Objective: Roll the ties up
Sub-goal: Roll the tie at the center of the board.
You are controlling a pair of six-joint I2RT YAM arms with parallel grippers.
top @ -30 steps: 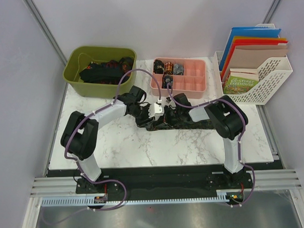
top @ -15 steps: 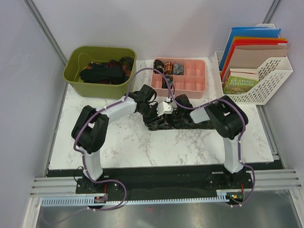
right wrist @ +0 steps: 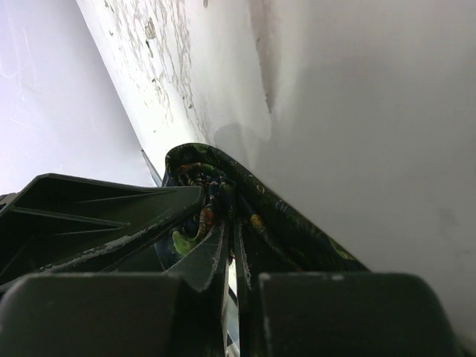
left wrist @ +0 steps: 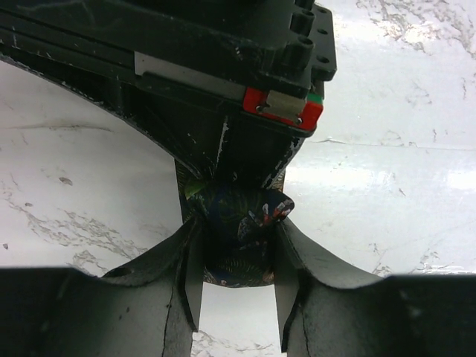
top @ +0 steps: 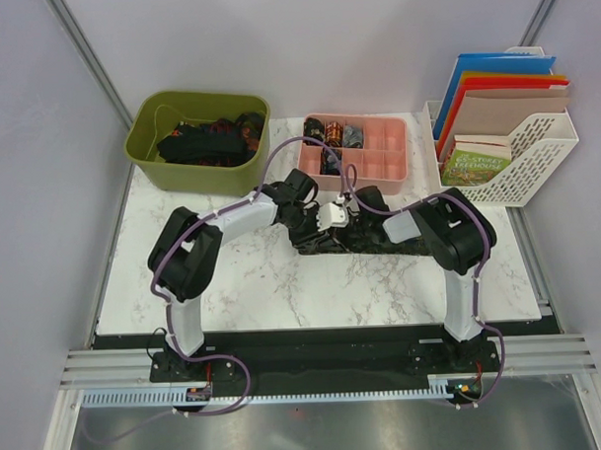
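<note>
Down at the near edge, the marble bench [top: 234, 287] lies bare all the way across, and there's open room on the left side too, out to the wall. The right arm [top: 449, 235] has its elbow close to the bench's right edge.

Mid-bench, here's the tie [top: 390, 247]. Its long axis runs left to right, roughly parallel with the near edge, with the flat tail stretching right under the right arm and the rolled end pointing left. The left arm [top: 236, 215] reaches in from the left side.

From the left wrist, the left jaws press on both sides of the small roll, gripping it. The cloth is dark, flecked with green leaves and spots of orange-red. The right arm's black wrist sits right above it, almost touching. From the right wrist, the right jaws are nearly together, pinching folds of the same tie, which curls round the finger ends.

Just behind them is the pink tray [top: 387, 168], tight room there, with rolled ties [top: 332, 135] in its left compartments. Far left is the green bin [top: 150, 156], holding a heap of loose ties [top: 204, 144]. Far right, off the bench corner, is the white file rack [top: 545, 157].
</note>
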